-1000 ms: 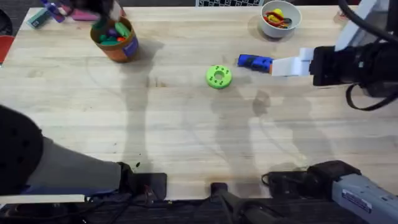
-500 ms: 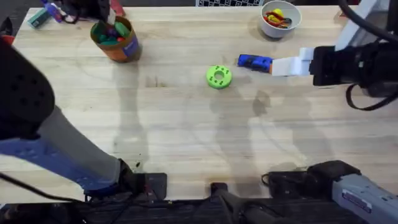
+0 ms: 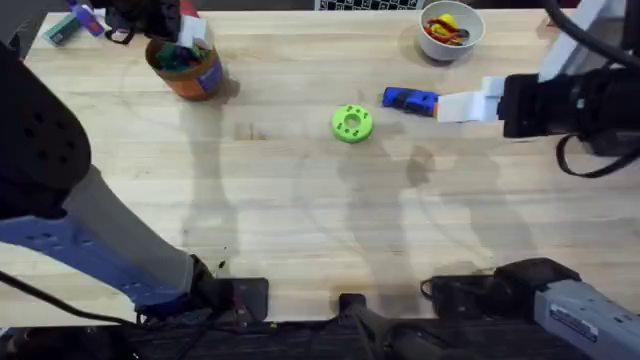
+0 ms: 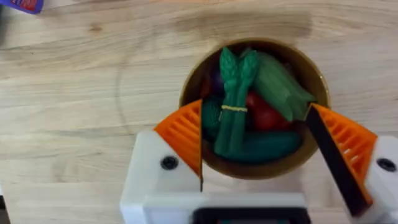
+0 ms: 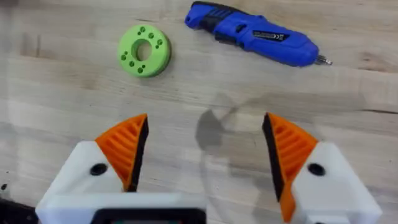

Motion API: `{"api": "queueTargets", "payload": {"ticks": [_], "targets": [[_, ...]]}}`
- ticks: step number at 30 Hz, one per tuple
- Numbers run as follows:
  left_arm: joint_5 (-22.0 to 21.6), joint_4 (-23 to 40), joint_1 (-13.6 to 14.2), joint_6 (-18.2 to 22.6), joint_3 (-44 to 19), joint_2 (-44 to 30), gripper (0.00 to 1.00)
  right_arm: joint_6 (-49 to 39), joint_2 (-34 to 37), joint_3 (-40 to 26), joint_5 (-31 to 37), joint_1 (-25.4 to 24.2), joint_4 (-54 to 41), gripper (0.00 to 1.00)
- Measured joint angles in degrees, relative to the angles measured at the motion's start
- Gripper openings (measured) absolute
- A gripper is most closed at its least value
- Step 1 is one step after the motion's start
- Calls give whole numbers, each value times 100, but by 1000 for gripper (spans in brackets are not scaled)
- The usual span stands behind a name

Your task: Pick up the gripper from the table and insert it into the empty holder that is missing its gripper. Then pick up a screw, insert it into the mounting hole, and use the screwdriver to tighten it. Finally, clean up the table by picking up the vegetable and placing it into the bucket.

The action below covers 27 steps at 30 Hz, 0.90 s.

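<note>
From its wrist camera the left gripper (image 4: 255, 155) hangs directly above the bucket (image 4: 254, 167), its white fingers with orange ribbed pads (image 4: 183, 134) spread about as wide as the bucket's round brown rim and closed on nothing. Inside lie plastic vegetables: a bundle of asparagus (image 4: 233, 99) tied with a thin yellow band, pale green leafy pieces and something red beneath them. The overhead view gives less of this: there the bucket (image 3: 187, 70) is a small orange-brown cylinder with a printed label at the table's far left, the left gripper (image 3: 178, 28) dark and partly blurred over its rim, and the contents only a patch of green. The right wrist camera shows the right gripper (image 5: 205, 155) with its fingers wide apart and empty over bare, pale wood-grain table (image 5: 62, 87); ahead of its fingertips lie a green ring-shaped holder (image 5: 143, 51), flat, with a central hole and small holes around it, and a blue electric screwdriver (image 5: 255, 34) on its side with a metal bit at one end. From overhead the right gripper (image 3: 462, 106) sits just beside the screwdriver (image 3: 410, 99), with the green holder (image 3: 351, 123) a little farther beyond its fingertips, and a white bowl (image 3: 452, 30) of red and yellow pieces stands at the far edge.
</note>
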<state>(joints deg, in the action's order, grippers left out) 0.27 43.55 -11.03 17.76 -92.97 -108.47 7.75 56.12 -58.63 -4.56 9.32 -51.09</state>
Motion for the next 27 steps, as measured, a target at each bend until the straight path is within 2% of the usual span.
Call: {"api": "queueTargets", "payload": {"ticks": [5, 10, 14, 17, 19, 24, 27], "targets": [[5, 425, 3, -227, -144, 197, 985, 0, 0, -2, 0, -2, 0, 994], [13, 854, 91, -271, -311, 1024, 985, 0, 0, -2, 0, -1, 1, 994], [90, 1320, 276, -337, -413, 1839, 988, 0, 0, 0, 0, -2, 2, 994], [169, 1346, 517, -527, -331, 2271, 988, 0, 0, -1, 0, -2, 1, 993], [166, 1247, 778, -683, -47, 2515, 988, 0, 0, 0, 0, 0, 0, 994], [90, 1117, 1547, -1160, 1214, 2878, 987, 0, 0, 0, 0, -2, 0, 994], [105, 1114, 1777, -1475, 1915, 2988, 988, 0, 0, -2, 0, 0, 0, 994]]}}
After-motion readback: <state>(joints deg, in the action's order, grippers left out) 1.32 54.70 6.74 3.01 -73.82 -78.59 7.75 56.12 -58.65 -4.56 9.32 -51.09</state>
